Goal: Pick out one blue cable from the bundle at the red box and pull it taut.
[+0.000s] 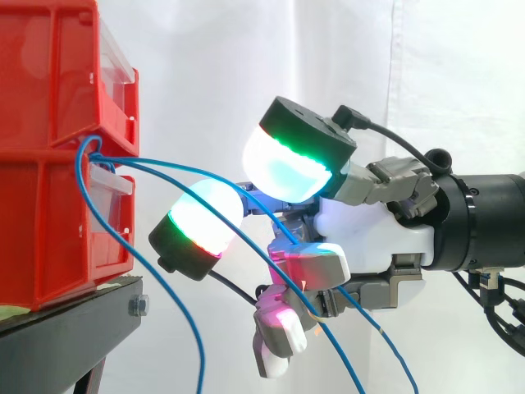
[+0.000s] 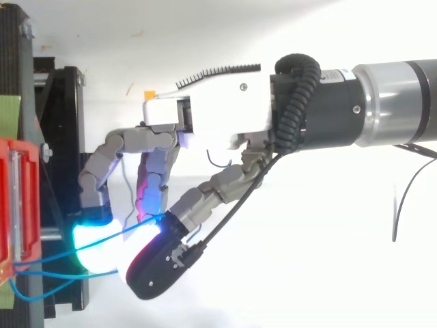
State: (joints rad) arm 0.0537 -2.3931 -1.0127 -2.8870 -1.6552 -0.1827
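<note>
A bundle of thin blue cables [image 1: 164, 168] leaves the front of the red box [image 1: 57, 164] and sags to the right. My hand [image 1: 361, 234] is just right of the box, at the height of its lower drawer. Its fingers are curled, and two of the cables run between them and trail out below the palm. One glowing fingertip [image 1: 287, 168] sits above the cables, another lies under them. A third cable [image 1: 193, 328] loops down free, left of the hand. From above, the hand [image 2: 212, 113] reaches toward the box [image 2: 17, 205], with blue cable [image 2: 54, 254] crossing its pads.
The red bins stand stacked on a black stand [image 1: 74, 328], whose edge lies just left of and below my fingers. A white curtain hangs behind. There is free room to the right and below the hand.
</note>
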